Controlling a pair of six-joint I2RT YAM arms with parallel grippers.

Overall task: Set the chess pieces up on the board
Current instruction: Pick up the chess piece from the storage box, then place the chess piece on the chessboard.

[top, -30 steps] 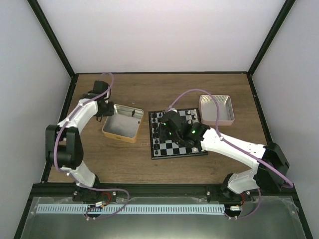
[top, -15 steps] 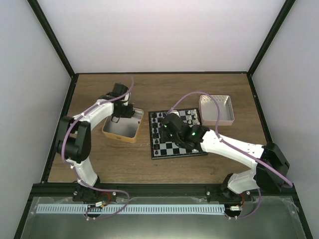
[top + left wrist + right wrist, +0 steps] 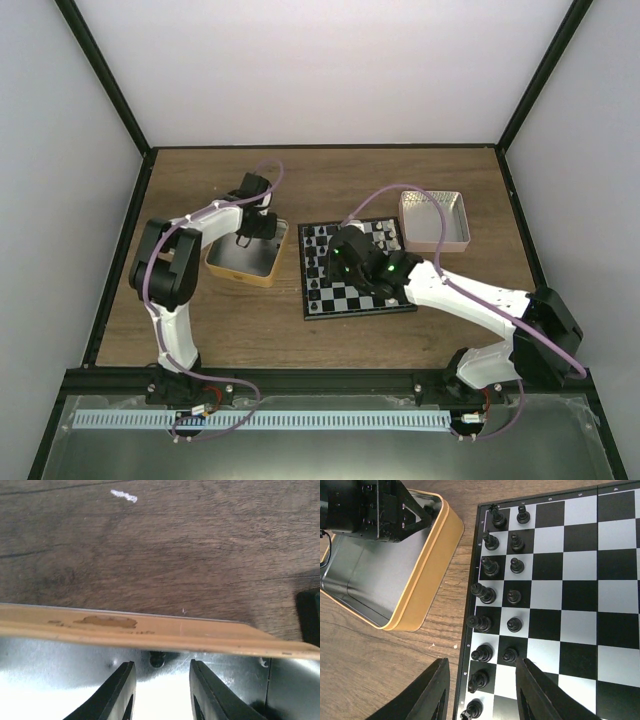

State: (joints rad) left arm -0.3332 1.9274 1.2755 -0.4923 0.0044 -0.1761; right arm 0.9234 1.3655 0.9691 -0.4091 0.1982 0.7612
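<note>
Swinging across from the left side of the gold tin [image 3: 427, 570], the left arm now has its left gripper [image 3: 162, 666] dipped inside the tin's far right corner, while the right arm has barely shifted over the board [image 3: 570, 580]. Both hands are released: the left fingers stand a little apart with only the tin's bright floor between them, and the right gripper [image 3: 482, 662] hangs with jaws apart and nothing in them above the board's left edge. Just beyond the left fingertips, tight under the tin's wall, sits a small dark piece [image 3: 157, 658], probably a last chessman to be fetched. Taking it well likely means easing forward until the fingers straddle it, keeping the tips below the rim without scraping the wall, closing gently, then lifting straight up before heading for the board. The chess pieces [image 3: 490, 567] are tiny, glossy and black, standing upright in two files along the board's left edge, the taller ones on the outer squares and pawns just inside; the pawn file looks short at its near end, though the right finger hides part of it.
</note>
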